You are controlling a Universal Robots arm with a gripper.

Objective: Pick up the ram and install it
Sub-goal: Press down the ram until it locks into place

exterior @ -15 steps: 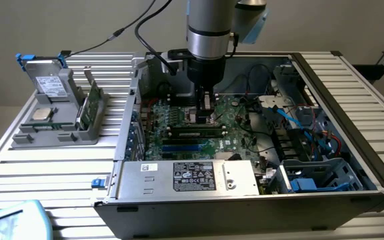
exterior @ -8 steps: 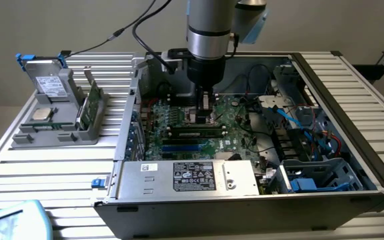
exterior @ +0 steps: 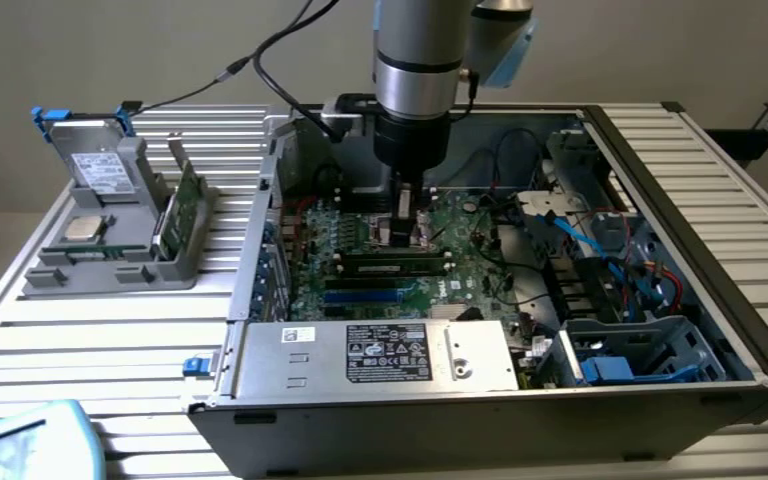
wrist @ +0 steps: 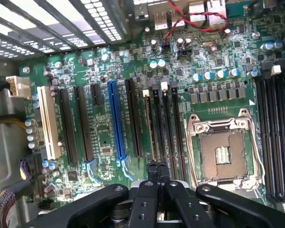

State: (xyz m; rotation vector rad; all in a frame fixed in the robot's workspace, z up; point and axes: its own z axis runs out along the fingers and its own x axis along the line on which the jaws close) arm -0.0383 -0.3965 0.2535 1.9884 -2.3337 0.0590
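You are looking at the ram (exterior: 187, 208) standing on its long edge in the grey holder (exterior: 117, 272), on the exterior view's left, outside the computer case (exterior: 704, 240) and just beside its side wall. It is sitting well apart from the gripper, and nothing is touching it. In the same holder the grey drive (exterior: 97, 170) is standing at the back and the small silver processor chip (exterior: 84, 228) is lying in front of it. The holder is resting on the slatted table (exterior: 91, 340).

Your gripper (exterior: 407, 225) is hanging inside the open case, over the motherboard (wrist: 104, 137). Its fingers are pressed together with nothing between them, so it is carrying nothing. In the wrist view the gripper (wrist: 157, 167) is hovering above one end of the black memory slots (wrist: 166, 123), which are running between a blue slot (wrist: 116, 118) and the open processor socket (wrist: 223, 154). It is not touching the board.

In the exterior view a dark stick (exterior: 391, 265) with a pale label is lying along those slots, just in front of the gripper; you cannot tell from here how firmly it is sitting. The power supply (exterior: 371, 352) is lying along the near wall of the case.
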